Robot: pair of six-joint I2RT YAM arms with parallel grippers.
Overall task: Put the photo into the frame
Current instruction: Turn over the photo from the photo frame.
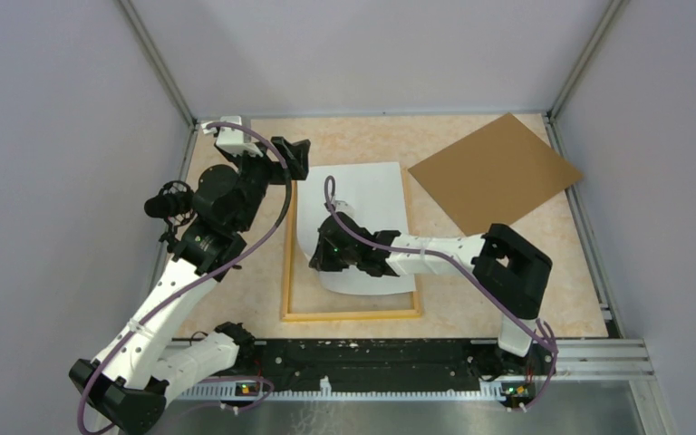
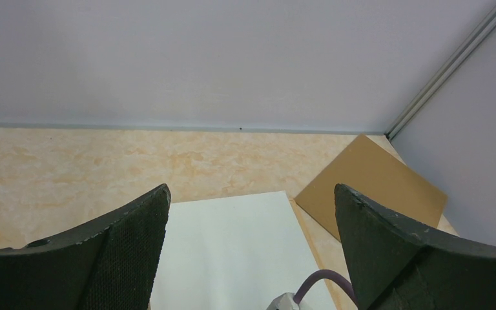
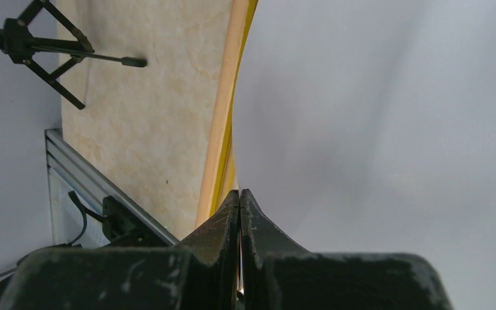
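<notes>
Top external view: the frame (image 1: pixel 349 315) lies flat on the desk (image 1: pixel 471 299), left of the middle, with one short rail toward the near edge. The photo (image 1: pixel 362 195) rests white back up across the frame's opening, and its far end reaches past the frame's far rail. The right gripper (image 1: pixel 320 256) sits at the photo's left edge, toward the near end. In the right wrist view its fingers (image 3: pixel 223 223) are pressed together with the sheet's edge running into the seam between them, so it appears to pinch the photo (image 3: pixel 387 129). The sheet bows up beside the frame's left rail (image 3: pixel 223 116).

The left gripper (image 1: pixel 294 156) hangs near the frame's far-left corner, jaws spread wide and holding nothing. Its own camera looks between the two fingers (image 2: pixel 129 252) at the photo's far end (image 2: pixel 232 245). A brown board (image 1: pixel 494 172) lies flat in the desk's far-right corner — its left corner right at the frame's far-right corner.
</notes>
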